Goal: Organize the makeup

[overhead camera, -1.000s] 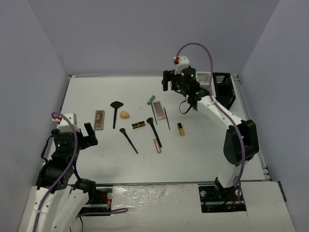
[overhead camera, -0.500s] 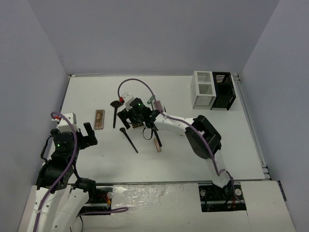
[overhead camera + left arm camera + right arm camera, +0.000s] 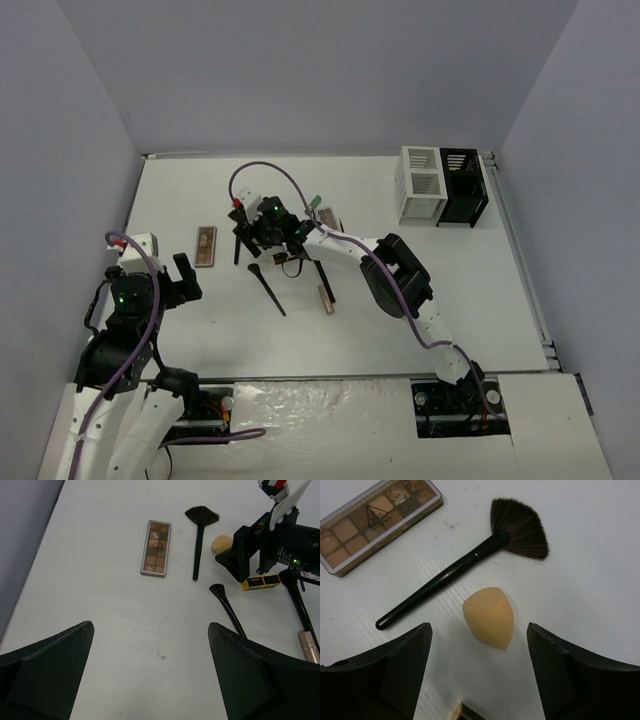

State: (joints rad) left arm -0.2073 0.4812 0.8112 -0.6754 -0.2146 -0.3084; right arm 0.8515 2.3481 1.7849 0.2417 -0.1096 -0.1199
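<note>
Beige sponge [image 3: 489,616] lies on its side on the white table [image 3: 450,290], narrow end toward 5 o'clock in the right wrist view. It sits between the two fingers of the right gripper [image 3: 478,645], with bare table showing on both sides. I read those jaws as well apart and gripping nothing. The fan brush [image 3: 470,560] lies just beside the sponge at 12 o'clock, not touching, with its bristles toward 1 o'clock. The palette [image 3: 375,520] is at 10 o'clock, past the brush. A corner of the black-gold case [image 3: 261,581] shows at 6 o'clock. In the top view, the white box [image 3: 420,185] and the black box [image 3: 460,187] stand touching at 2 o'clock, well apart from the makeup. The left gripper [image 3: 150,645] hangs at 8 o'clock, jaws fully spread, empty.
</note>
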